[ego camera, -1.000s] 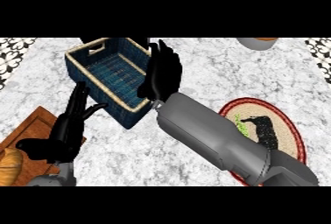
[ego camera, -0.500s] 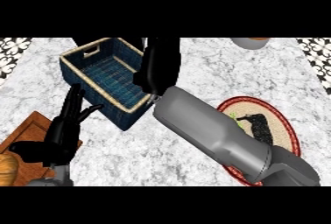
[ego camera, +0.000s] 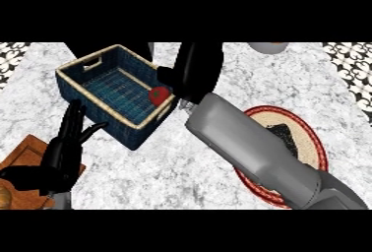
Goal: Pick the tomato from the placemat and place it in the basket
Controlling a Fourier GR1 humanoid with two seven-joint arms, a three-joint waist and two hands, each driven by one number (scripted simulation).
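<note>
Tomato at basket rim, beside right robot hand; finger state unclear.

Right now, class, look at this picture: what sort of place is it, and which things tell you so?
Probably a kitchen counter: a marble-patterned worktop, a woven blue basket with a tomato at its rim, and a round placemat laid as for a meal.

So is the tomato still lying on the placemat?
No, the tomato shows at the basket's right rim beside the right hand, away from the placemat.
</note>
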